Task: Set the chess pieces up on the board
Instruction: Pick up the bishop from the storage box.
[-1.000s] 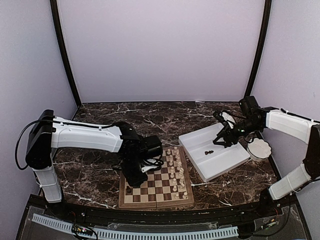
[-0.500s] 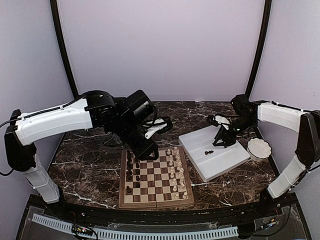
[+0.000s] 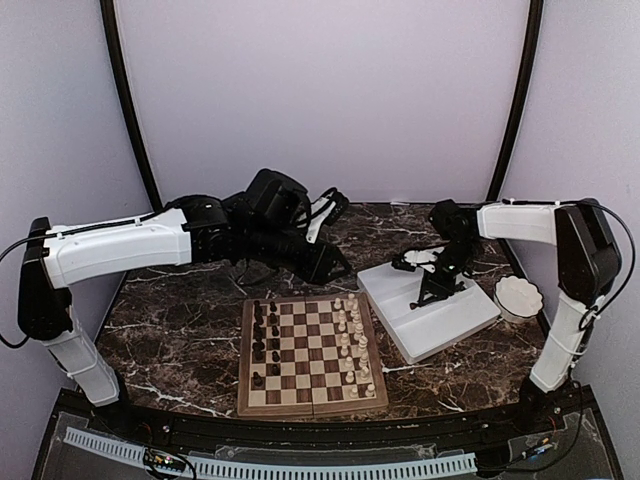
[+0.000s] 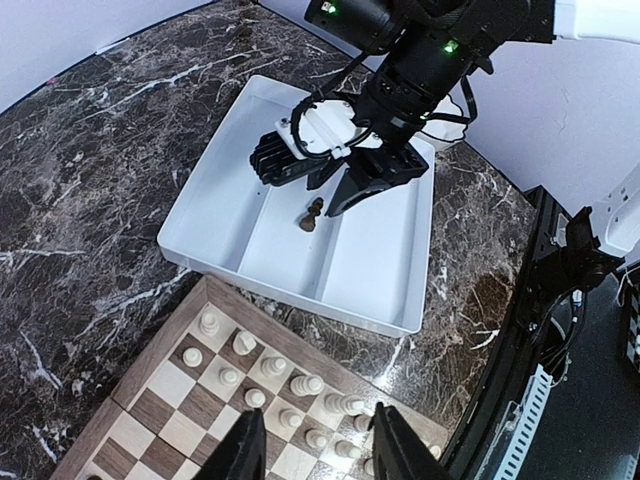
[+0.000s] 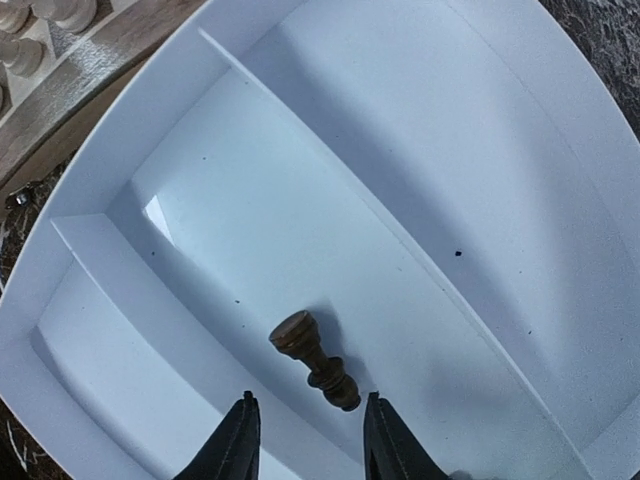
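The wooden board [image 3: 311,408] lies at the front centre. Several dark chess pieces [image 3: 262,338] stand in its two left columns. One more dark piece [image 5: 313,360] lies on its side in the middle compartment of the white tray [image 3: 455,330]; it also shows in the left wrist view [image 4: 312,215]. My right gripper [image 5: 308,445] is open, low over the tray, its fingertips on either side of that piece's near end and not touching it. My left gripper [image 4: 318,450] is open and empty, held in the air behind the board's far right corner [image 3: 332,262].
Cream-white pieces [image 3: 351,340] fill the board's two right columns. A small white scalloped bowl [image 3: 519,297] stands right of the tray. The tray has raised dividers [image 5: 330,215]. Purple walls and two black poles close in the table.
My left arm has lifted off the board's left side and swung back and right, behind the board. My right gripper has moved left and down over the tray to the lying dark piece.
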{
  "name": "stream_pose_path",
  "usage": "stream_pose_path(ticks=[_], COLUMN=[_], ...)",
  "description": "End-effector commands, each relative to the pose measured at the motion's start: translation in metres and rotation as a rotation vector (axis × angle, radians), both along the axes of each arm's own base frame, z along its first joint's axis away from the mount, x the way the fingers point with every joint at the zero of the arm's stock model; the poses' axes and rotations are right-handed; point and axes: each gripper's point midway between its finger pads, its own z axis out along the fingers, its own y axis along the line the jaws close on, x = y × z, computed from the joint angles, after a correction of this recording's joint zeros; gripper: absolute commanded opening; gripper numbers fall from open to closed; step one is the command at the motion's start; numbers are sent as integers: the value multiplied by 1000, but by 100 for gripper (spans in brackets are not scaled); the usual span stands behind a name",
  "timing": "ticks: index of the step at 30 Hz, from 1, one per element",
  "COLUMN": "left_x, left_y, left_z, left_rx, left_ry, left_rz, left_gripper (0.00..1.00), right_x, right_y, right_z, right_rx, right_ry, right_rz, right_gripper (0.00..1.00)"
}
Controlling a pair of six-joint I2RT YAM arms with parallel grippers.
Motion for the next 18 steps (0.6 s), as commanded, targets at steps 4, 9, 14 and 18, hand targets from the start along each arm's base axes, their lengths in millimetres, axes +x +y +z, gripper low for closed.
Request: stream_pose_path(ticks=[4,9,14,18], left_x=[2,6,13,16], left_y=[-1,2,6,9], left_z=[7,6,5,5], left_rx=[-65,-77,-76,-76], left_ry=[3,1,-4,-4], left_rz=[-7,7,28,43], left_gripper=[39,39,39,39], right_x=[8,-1,5,3], right_y=[-9,-16,-21,-21], right_z=[-18,-32,-39,-41], right_rx=[-110,-168,-205,-197], right_ry=[33,48,23,34], right_rz=[-1,51,43,36], right_gripper=[52,99,99,99])
